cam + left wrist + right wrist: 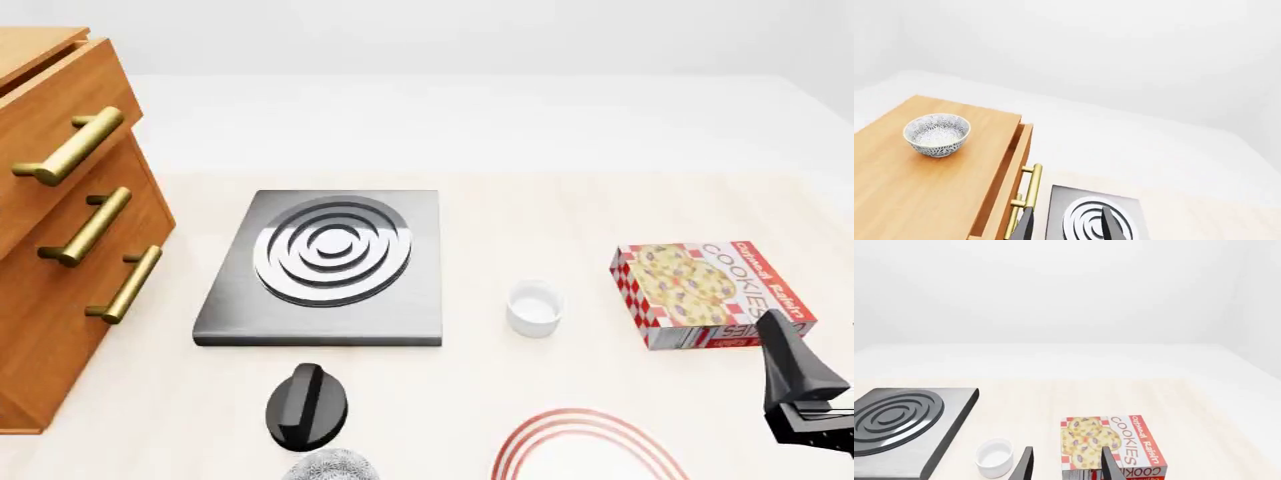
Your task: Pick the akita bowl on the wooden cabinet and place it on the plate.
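Resting upright near the middle of the wooden cabinet (927, 190) top, the akita bowl (937, 135) is seen in the left wrist view, set well ahead of the left end effector (1067, 225) and off to the cabinet side of it. No contact is made; the fingers are spread and nothing is held. The left arm is judged nearer. Being round, the bowl offers no long axis. A dense grey-and-white lacy pattern covers its wall. The right end effector (1066, 465), likewise released, points toward the cookie box (1114, 445). Only part of the plate (587, 445) is shown at the bench's near edge.
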Motion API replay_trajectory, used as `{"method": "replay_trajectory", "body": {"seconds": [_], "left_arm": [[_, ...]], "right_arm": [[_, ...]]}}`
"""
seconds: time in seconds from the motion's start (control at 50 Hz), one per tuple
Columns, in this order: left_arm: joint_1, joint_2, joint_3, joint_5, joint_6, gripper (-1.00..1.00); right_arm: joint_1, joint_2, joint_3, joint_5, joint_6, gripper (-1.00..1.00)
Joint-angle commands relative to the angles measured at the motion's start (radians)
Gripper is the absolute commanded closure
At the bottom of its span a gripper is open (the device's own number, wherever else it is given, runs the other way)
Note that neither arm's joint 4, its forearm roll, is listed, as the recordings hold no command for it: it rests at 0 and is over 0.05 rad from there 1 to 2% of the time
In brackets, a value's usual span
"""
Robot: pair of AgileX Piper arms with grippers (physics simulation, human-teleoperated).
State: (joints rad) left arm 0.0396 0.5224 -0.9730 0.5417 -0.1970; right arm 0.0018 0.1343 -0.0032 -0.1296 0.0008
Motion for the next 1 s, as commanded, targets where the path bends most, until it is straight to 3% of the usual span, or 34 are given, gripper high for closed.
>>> {"method": "replay_trajectory", "body": {"seconds": [0.02, 0.1, 0.18, 0.36, 0.82, 1.0], "left_arm": [[0.09, 0.072, -0.106, 0.048, -0.041, -1.0], [0.103, 0.075, -0.139, 0.061, -0.039, -1.0], [0.167, 0.108, -0.165, 0.076, -0.098, -1.0], [0.249, 0.148, -0.215, 0.101, -0.16, -1.0], [0.367, 0.222, -0.244, 0.051, -0.178, -1.0], [0.422, 0.271, -0.308, 0.057, -0.169, -1.0]], "right_arm": [[0.0, 0.0, 0.0, 0.0, 0.0, -1.0], [0.0, 0.001, 0.0, 0.0, 0.0, -1.0], [0.0, 0.0, 0.0, 0.0, 0.0, -1.0], [0.0, 0.0, 0.0, 0.0, 0.0, -1.0], [0.0, 0.0, 0.0, 0.0, 0.0, -1.0], [0.0, 0.0, 0.0, 0.0, 0.0, -1.0]]}}
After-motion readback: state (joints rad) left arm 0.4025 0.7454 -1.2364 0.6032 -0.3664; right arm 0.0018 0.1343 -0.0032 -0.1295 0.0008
